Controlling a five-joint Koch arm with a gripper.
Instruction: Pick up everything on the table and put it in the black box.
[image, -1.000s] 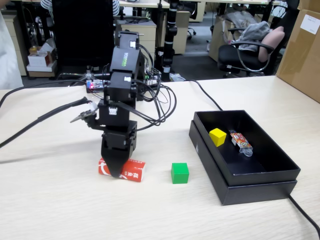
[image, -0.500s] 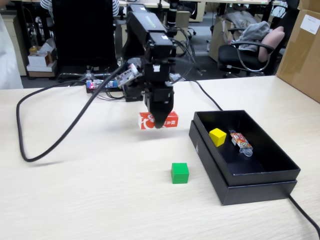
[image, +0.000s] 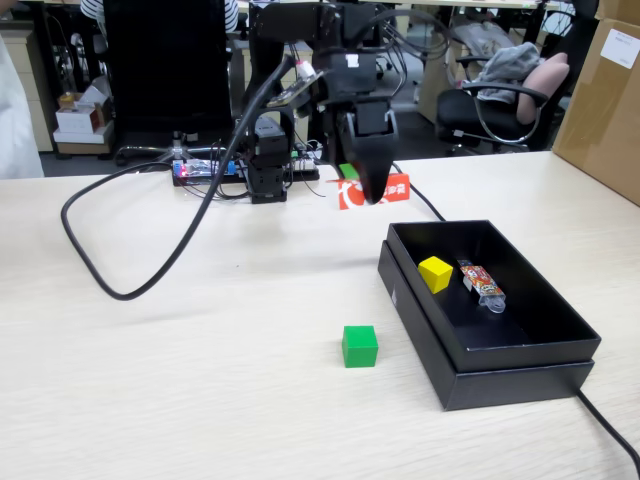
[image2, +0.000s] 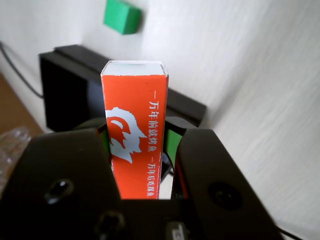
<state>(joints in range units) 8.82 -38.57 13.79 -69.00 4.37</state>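
My gripper (image: 372, 192) is shut on the red carton (image: 393, 188), holding it in the air behind the black box's far left corner. In the wrist view the red carton (image2: 135, 125) with white print and a white end stands clamped between the two black jaws of my gripper (image2: 136, 142). The black box (image: 560, 310) sits at the right on the table (image: 150, 380) and holds the yellow cube (image: 435, 273). The green cube (image: 360, 346) rests on the table left of the box. In the wrist view the green cube (image2: 122, 16) and black box (image2: 65, 75) lie beyond the carton.
A clear-wrapped orange-red packet (image: 482, 283) lies in the box beside the yellow cube. A thick black cable (image: 110, 270) loops over the table's left half. A second cable (image: 605, 425) runs off the front right. The arm's base and electronics (image: 262, 172) stand at the back.
The gripper has lifted the red carton off the table at the left and carried it up and to the right, towards the box's far corner. The cubes have not moved.
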